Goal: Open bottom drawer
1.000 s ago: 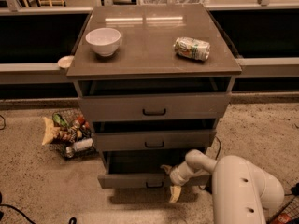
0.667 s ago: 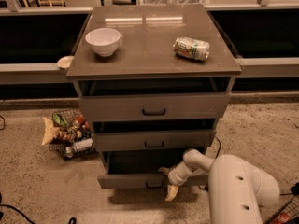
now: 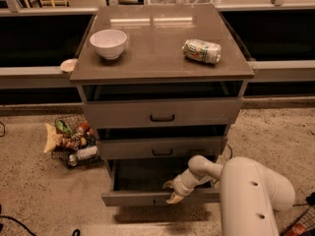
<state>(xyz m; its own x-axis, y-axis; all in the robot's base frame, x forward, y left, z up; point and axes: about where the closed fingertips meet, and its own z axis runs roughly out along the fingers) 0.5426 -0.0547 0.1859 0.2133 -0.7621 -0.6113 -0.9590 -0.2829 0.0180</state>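
Camera view, only one we've got. Bottom drawer (image 3: 133,197) sits lowest in the bench (image 3: 157,48), and it's standing out partway: front well fwd of the two fronts above, dark open cavity showing behind it. Task looks mostly done to me, maybe a bit more travel to go.

End effector (image 3: 172,191) is right at the drawer front, approx. centre, where the handle should be. The handle itself is hidden behind it. Spread or clamped on that handle? Can't tell from here. The big white arm (image 3: 251,191) comes in from lower right, wrist bent across the drawer's right end.

Up top: white bowl (image 3: 108,43) at left, can (image 3: 202,51) lying on its side at right. Top drawer (image 3: 162,113) and middle drawer (image 3: 162,148) each show a black handle, w/ a dark gap above. Wire basket (image 3: 74,144) of packets on the floor at left, well clear.

Risks, my read:
- Pull is coming from the right, not straight out, so the drawer could skew and bind on its runners.
- If the hold on the handle is thin, it could slip off mid-pull.
- Arm is v. close to the drawer's right end and could knock it or block its travel.
- A hard yank could jolt the bench, and the can is on its side, so it could roll off.
- Overpull could take the drawer off its runners.
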